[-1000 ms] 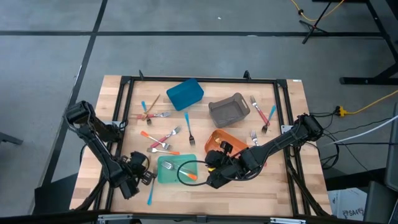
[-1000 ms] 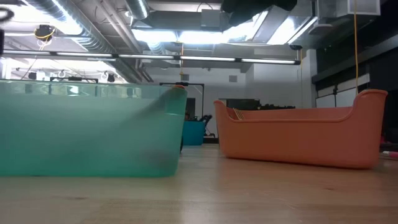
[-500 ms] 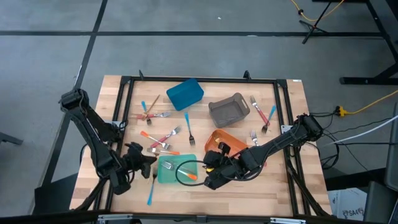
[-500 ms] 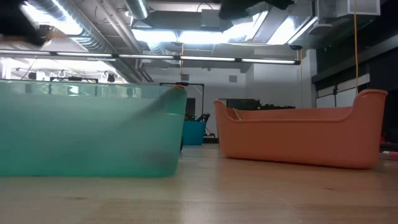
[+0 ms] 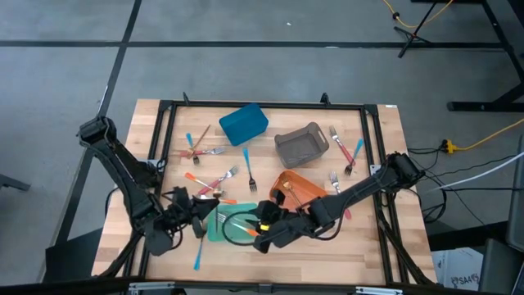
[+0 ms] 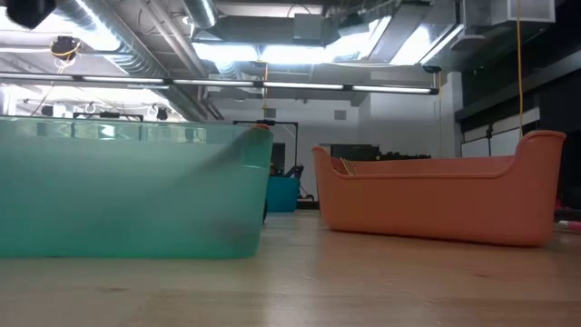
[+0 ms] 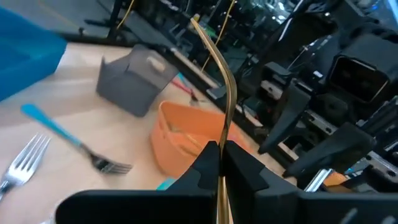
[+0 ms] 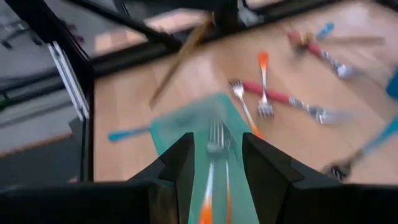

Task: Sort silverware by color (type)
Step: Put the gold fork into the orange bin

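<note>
One gold utensil (image 7: 222, 93) clamped in left claw (image 7: 219, 163), long axis pointing ahead.
</note>
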